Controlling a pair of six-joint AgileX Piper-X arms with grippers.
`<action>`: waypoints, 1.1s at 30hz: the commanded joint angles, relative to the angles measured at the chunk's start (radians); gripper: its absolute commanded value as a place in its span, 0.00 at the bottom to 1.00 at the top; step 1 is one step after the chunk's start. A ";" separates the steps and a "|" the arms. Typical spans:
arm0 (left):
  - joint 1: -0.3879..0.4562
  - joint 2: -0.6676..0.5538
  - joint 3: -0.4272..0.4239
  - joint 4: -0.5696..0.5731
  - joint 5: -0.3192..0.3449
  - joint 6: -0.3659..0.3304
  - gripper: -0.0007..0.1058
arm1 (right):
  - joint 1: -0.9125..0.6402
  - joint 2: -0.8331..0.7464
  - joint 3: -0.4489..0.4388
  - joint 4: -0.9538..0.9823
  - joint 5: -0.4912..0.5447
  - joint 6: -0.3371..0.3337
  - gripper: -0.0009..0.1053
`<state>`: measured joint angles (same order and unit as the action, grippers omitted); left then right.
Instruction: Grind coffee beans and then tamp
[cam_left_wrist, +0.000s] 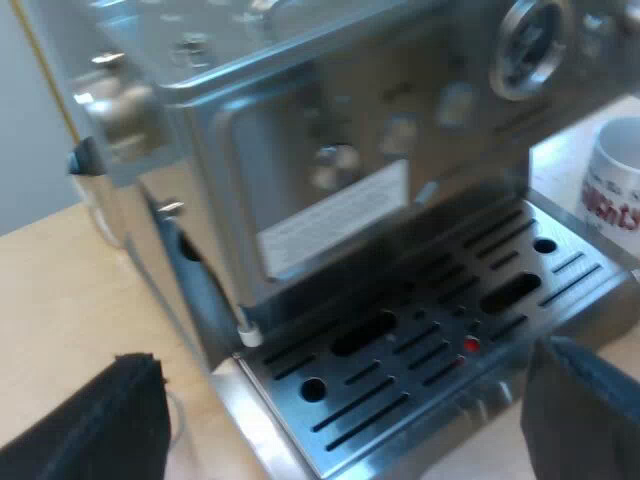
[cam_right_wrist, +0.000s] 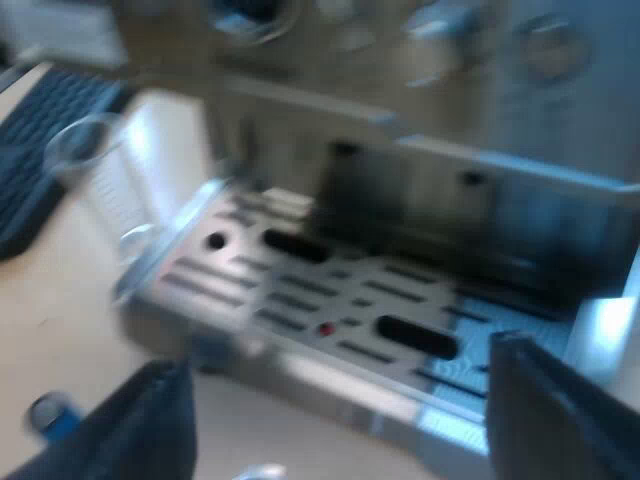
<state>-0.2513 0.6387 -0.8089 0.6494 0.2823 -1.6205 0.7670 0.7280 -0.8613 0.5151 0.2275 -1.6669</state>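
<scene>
At the machine's front, left fingers (cam_left_wrist: 90, 420) released: spread wide, nothing between them. Close beyond them, the espresso machine (cam_left_wrist: 330, 150), its steel face tilted across the view. Just past the fingertips, the slotted drip tray (cam_left_wrist: 420, 370) with a small red dot (cam_left_wrist: 470, 345). Farther from the fingers than the tray and beside the machine, a white mug (cam_left_wrist: 615, 185) with red lettering, on the pale worktop (cam_left_wrist: 50, 290).

Facing the same tray, right fingers (cam_right_wrist: 130, 420) also released, wide apart and empty. Beyond one finger and just beside the tray's edge, a clear measuring glass (cam_right_wrist: 100, 190), upright. Past the glass, a dark keyboard (cam_right_wrist: 40, 150). Close by that same finger, a small blue object (cam_right_wrist: 50, 415) on the worktop, too blurred to name.
</scene>
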 joint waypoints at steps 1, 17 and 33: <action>0.058 -0.003 -0.012 -0.005 0.034 -0.014 0.69 | -0.023 -0.016 -0.013 -0.002 -0.007 -0.013 0.49; 0.243 -0.003 -0.011 0.043 0.050 -0.040 0.69 | -0.453 -0.176 -0.013 0.031 0.023 -0.123 0.18; 0.243 -0.179 -0.008 0.117 -0.002 -0.036 0.69 | -0.872 -0.288 -0.013 0.143 -0.211 -0.179 0.18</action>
<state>-0.0092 0.4685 -0.8114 0.7608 0.2906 -1.6469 -0.0994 0.4389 -0.8624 0.6702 0.0179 -1.8341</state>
